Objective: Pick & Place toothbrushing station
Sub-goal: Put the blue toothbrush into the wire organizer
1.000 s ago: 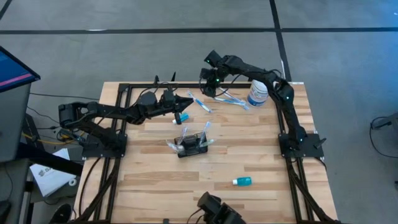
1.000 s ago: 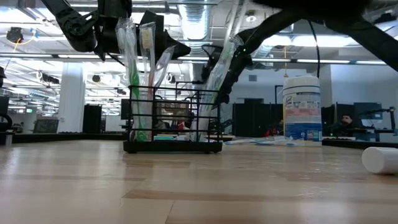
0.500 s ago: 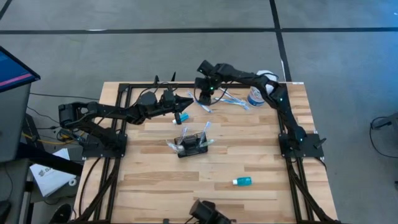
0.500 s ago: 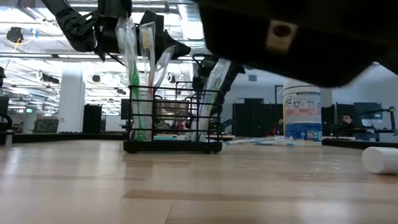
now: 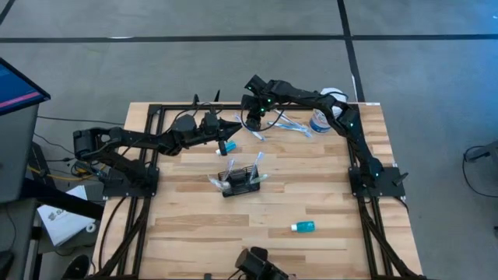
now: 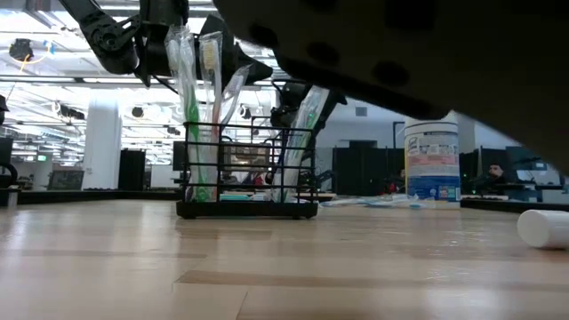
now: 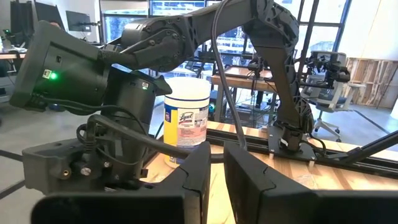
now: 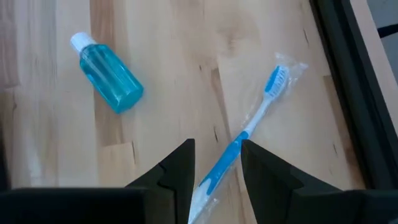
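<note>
Right gripper (image 8: 214, 171) fingers part open, straddling wrapped blue toothbrush (image 8: 245, 146); drop straight, pinch mid-handle. Left gripper (image 7: 214, 180) nearly shut, empty, waiting

table (image 5: 327, 202): pale matt wood planks | station (image 5: 240, 182): black wire mesh | toothbrush (image 8: 249, 134): glossy plastic wrap
</note>
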{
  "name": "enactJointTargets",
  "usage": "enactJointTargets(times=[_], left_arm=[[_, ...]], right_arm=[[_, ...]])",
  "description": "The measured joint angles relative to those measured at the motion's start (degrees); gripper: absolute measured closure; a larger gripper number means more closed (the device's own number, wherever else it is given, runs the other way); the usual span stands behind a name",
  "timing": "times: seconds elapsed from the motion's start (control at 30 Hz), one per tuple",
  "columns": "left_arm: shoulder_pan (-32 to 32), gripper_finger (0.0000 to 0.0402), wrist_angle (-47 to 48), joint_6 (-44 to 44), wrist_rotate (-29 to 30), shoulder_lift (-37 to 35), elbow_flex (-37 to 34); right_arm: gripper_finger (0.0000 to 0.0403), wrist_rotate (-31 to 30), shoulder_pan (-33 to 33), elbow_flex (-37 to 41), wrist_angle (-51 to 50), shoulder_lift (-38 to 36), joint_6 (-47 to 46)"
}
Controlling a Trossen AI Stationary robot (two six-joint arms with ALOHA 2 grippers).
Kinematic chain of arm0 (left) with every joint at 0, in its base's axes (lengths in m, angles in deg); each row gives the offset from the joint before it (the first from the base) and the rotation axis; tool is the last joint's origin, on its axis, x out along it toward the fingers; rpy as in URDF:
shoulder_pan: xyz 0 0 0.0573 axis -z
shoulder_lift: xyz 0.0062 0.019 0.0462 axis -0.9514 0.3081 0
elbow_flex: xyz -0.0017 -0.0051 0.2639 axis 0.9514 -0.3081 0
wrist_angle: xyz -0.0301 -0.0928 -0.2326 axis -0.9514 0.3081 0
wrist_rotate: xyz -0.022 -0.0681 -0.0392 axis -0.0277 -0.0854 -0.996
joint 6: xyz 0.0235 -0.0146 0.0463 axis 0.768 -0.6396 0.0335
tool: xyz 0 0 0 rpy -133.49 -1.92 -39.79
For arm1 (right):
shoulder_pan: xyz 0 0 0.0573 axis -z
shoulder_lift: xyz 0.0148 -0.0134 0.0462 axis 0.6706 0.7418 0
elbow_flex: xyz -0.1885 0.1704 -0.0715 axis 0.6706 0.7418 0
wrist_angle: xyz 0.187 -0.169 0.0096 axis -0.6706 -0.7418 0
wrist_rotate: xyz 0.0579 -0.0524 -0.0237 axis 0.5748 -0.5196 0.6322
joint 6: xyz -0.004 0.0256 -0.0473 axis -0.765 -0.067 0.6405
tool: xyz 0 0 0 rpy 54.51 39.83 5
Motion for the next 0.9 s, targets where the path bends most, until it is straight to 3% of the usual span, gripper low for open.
enactJointTargets(times=[0.17,0.3,0.9], left_arm=[[-0.01,0.0363,0.00,0.01,0.00,0.00,0.00],[0.00,0.0363,0.00,-0.01,0.00,0.00,0.00],[0.14,0.0363,0.00,-0.01,0.00,0.00,0.00]], right_arm=[[0.0282,0.30,0.27,-0.13,1.88,0.98,0.00],[0.0282,4.57,1.39,0.08,1.23,1.54,-0.48],[0.0282,4.60,4.54,-0.02,-0.42,1.81,2.37]])
